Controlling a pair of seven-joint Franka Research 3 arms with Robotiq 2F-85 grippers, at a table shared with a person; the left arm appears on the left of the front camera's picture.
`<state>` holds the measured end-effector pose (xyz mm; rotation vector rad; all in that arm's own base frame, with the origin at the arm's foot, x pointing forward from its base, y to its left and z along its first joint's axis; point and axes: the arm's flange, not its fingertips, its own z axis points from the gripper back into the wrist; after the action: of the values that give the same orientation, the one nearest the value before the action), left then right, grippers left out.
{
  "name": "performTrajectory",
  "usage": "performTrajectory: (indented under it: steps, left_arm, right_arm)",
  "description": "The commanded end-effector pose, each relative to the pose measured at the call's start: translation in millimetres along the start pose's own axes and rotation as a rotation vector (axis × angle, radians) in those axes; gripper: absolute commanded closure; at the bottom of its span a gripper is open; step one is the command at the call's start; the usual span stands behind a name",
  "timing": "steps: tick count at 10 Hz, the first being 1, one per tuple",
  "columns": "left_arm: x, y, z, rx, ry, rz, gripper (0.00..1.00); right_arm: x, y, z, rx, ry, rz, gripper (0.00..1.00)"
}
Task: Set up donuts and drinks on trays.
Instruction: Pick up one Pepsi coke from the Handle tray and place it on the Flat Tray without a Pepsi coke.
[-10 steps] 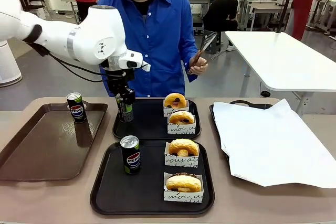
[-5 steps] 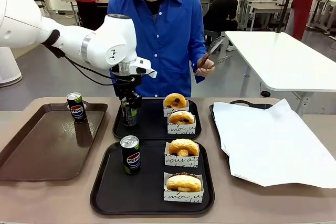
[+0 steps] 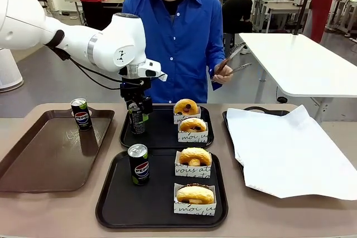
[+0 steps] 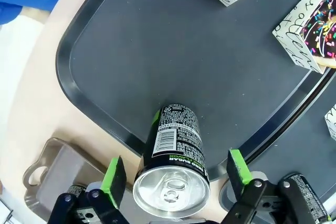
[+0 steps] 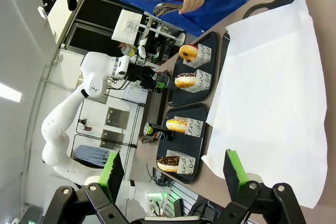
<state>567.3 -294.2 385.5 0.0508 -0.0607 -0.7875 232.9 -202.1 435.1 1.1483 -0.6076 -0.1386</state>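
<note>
**A:** Black can, silver top up, is standing on the far black tray, at its left edge. Your left gripper is straddling it: one green pad is sitting on each side with a gap showing, so the fingers are standing open and gripping nothing.

**B:** Which way is it lying from the fingers?

**A:** Straight between them and slightly below. Its long axis is running upright, in line with the fingers, so you are looking for a lift straight up; any sideways drift could tip it, I'd judge.

**B:** And the rest?

**A:** Two sleeved donuts are sitting on that tray's right side, well apart from the can. The near black tray is carrying a second can and two more donuts. A third can is standing on the brown tray at the counter's left.

**B:** Right arm?

**A:** Your right gripper is hanging open, holding nothing, off to the side of the white paper. The left arm is far nearer every can. The person's hand is holding tongs beyond the counter.
</note>
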Motion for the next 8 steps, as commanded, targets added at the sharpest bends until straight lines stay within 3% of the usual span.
performTrajectory:
  steps: [1, 3, 4, 8]
  left_arm:
    - [3.5, 0.5, 2.5, -0.021, 0.009, 0.030, 0.00]
    - [-2.7, -3.8, 10.3, -0.021, -0.030, 0.032, 0.00]
    - [-15.0, -16.4, 28.1, 0.040, -0.037, 0.083, 0.00]
    - [-103.1, -43.9, 91.6, 0.114, -0.009, 0.233, 0.00]
  right_arm:
    - [0.9, -1.0, -0.5, 0.018, -0.008, 0.013, 0.00]
    - [0.9, -1.0, -0.5, 0.018, -0.008, 0.013, 0.00]
    - [0.9, -1.0, -0.5, 0.018, -0.008, 0.013, 0.00]
    - [0.9, -1.0, -0.5, 0.018, -0.008, 0.013, 0.00]
